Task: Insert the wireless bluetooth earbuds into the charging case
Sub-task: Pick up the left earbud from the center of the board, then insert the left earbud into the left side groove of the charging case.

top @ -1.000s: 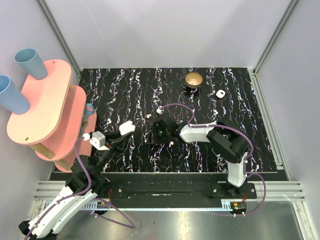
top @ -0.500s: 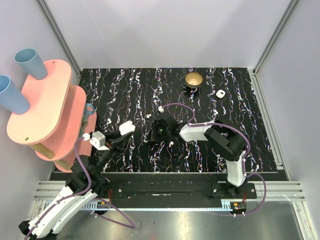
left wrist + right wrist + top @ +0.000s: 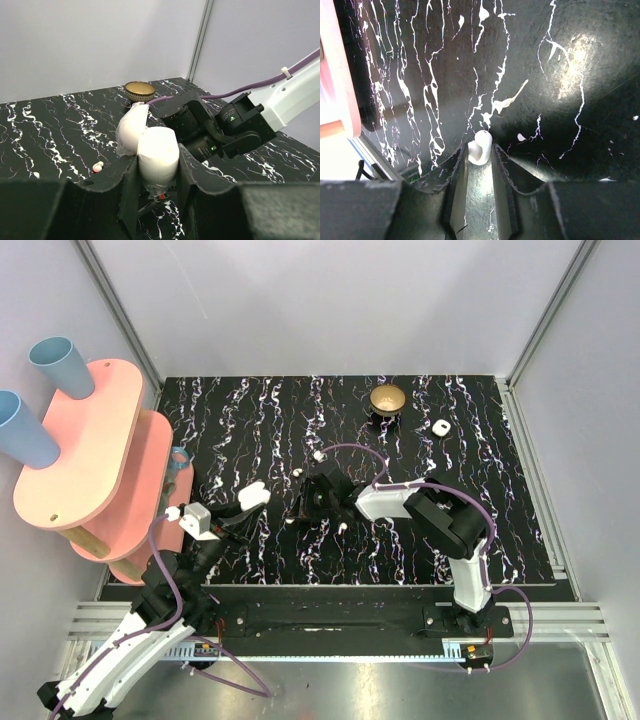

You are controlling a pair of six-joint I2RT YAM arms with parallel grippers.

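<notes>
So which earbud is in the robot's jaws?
The earbud between the jaws of the right gripper; another earbud lies loose on the table.

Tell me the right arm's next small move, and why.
Probably close the right gripper on the earbud: the earbud is between its jaws but not yet gripped, and the charging case is held open in the left gripper.
</notes>
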